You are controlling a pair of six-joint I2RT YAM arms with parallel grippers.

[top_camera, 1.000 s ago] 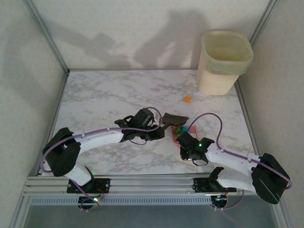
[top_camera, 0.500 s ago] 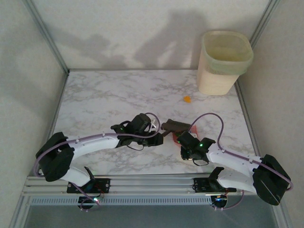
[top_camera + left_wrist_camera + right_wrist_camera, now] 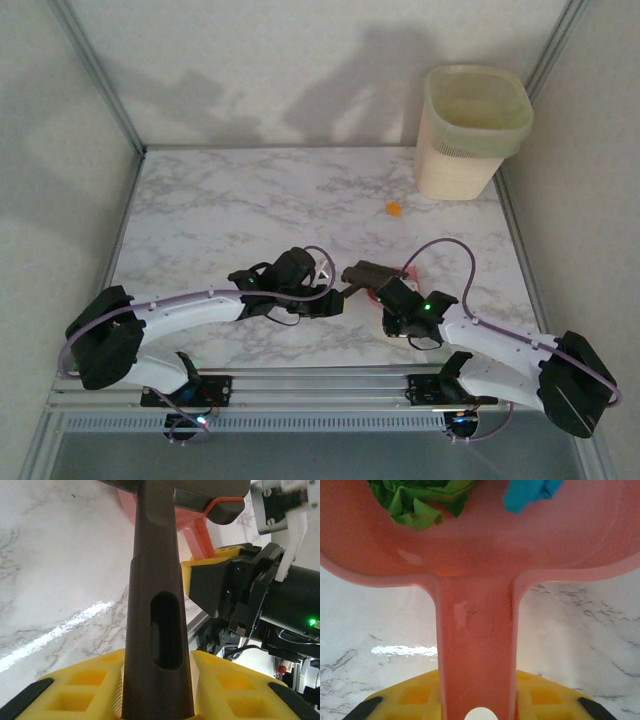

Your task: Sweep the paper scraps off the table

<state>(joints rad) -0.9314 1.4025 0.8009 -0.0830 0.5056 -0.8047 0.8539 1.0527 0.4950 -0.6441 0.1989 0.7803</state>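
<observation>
Closest to me, just past the metal rail (image 3: 320, 385) on the near edge of the table (image 3: 220, 200), the two arms bend inward and meet a little right of the middle. The left gripper (image 3: 157, 695) is clamped on the dark brown handle of the hand brush (image 3: 156, 605), with a yellow pad pressed to each side and the brush head reaching toward the other arm. The right gripper (image 3: 477, 702) is closed around the flat handle of the pink dustpan (image 3: 480, 545), which is held low over the marble. I cannot tell whether its lip touches the surface. Inside the pan lie a crumpled green paper scrap (image 3: 420, 500) and a blue paper scrap (image 3: 530, 492), so part of the sweeping looks done. Farther out, an orange paper scrap (image 3: 394, 209) lies alone on the tabletop, well apart from the pan and brush and over toward the back right. It is the only loose bit I can pick out from above, though the arms hide a patch of marble beneath them. Beyond it, in the far right corner, a cream waste bin (image 3: 470, 130) stands upright. My guess is that what's left is to brush the orange piece into the pan, and probably then to tip the load into the bin.
</observation>
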